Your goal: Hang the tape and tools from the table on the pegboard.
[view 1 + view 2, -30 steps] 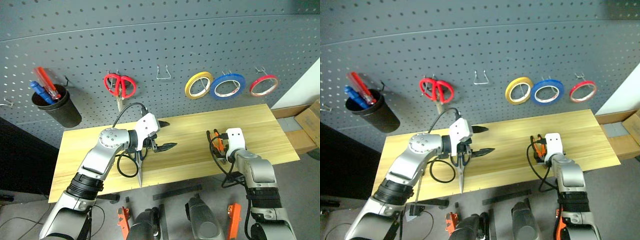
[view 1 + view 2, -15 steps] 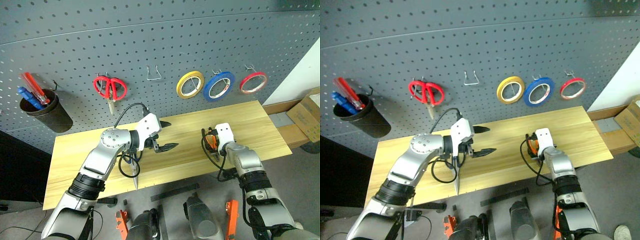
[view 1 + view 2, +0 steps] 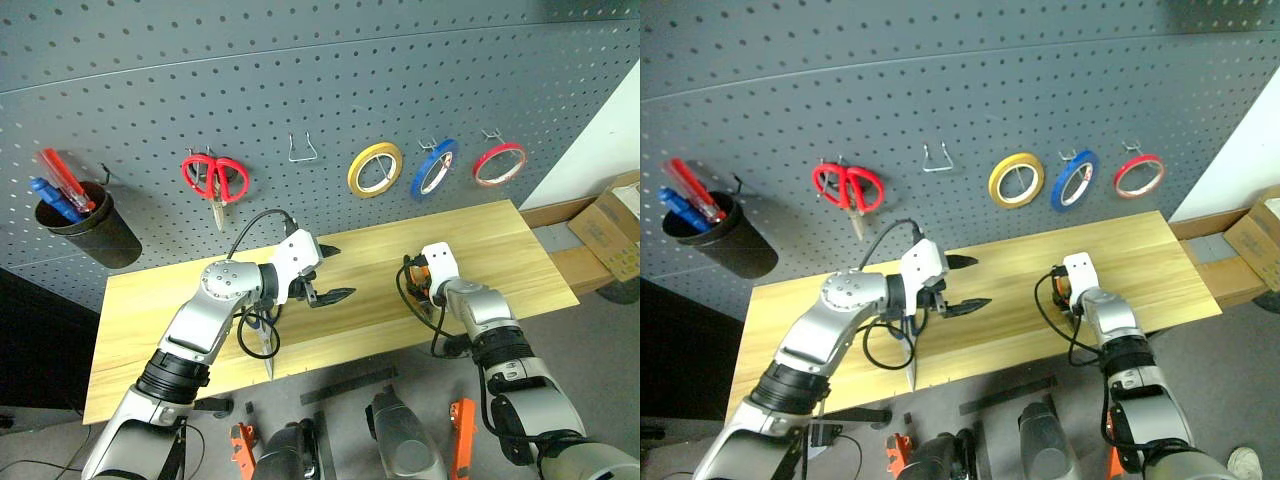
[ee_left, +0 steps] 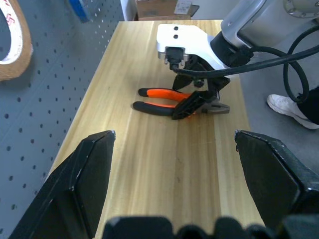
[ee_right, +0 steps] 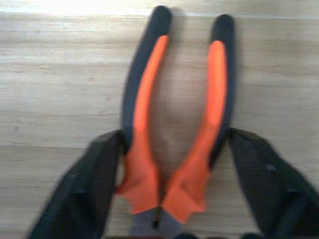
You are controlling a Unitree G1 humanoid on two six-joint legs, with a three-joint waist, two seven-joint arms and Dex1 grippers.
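Flanking the pliers point(image 5: 174, 124) mid-table point(image 3: 520, 240), right gripper point(image 5: 169, 189) jaws touch both handles.

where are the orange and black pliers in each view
Left eye: pliers on the table, under the right tool.
Right eye: same spot.
Left wrist: centre, handles toward the pegboard.
Right wrist: between the tool's fingers.
Shared landmark: the wooden table.

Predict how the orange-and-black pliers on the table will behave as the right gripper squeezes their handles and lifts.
The pliers lie flat with handles splayed, so a squeeze from the right gripper will probably swing them together first. Their rubbery-looking grips probably resist slipping. The grey metal head probably outweighs the handles, so it may droop on lifting off the table.
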